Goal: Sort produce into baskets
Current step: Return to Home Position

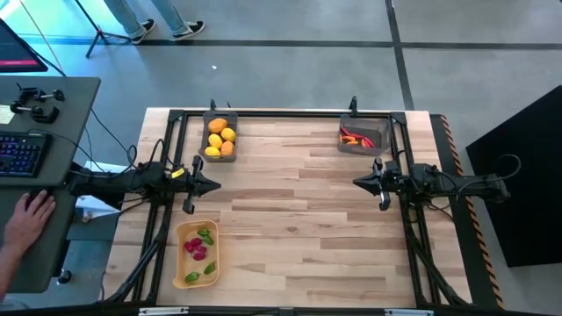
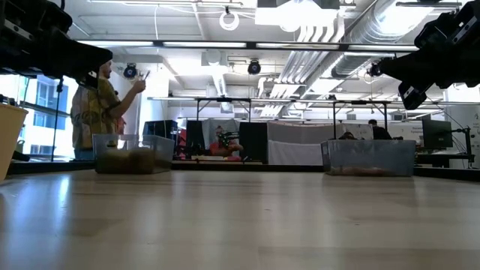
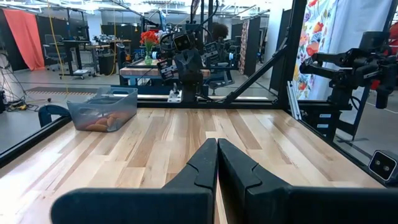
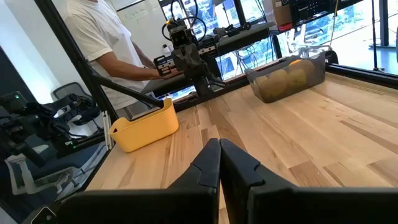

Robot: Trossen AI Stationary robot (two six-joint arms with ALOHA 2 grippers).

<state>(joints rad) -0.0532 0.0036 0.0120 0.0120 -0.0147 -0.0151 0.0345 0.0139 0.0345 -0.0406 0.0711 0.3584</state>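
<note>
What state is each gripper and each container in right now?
left gripper: shut, empty, above the table.
right gripper: shut, empty, above the table.
left grey bin: holds yellow and orange fruits.
right grey bin: holds red and orange chillies.
yellow tray: holds green and magenta pieces.

— Where is the light coming from?
— A round white ceiling lamp (image 2: 229, 19) is shining overhead; daylight is glaring through tall windows (image 4: 357, 28).
— Shadows?
— Only faint ones are lying on the evenly lit pale wooden tabletop (image 1: 299, 202).
</note>
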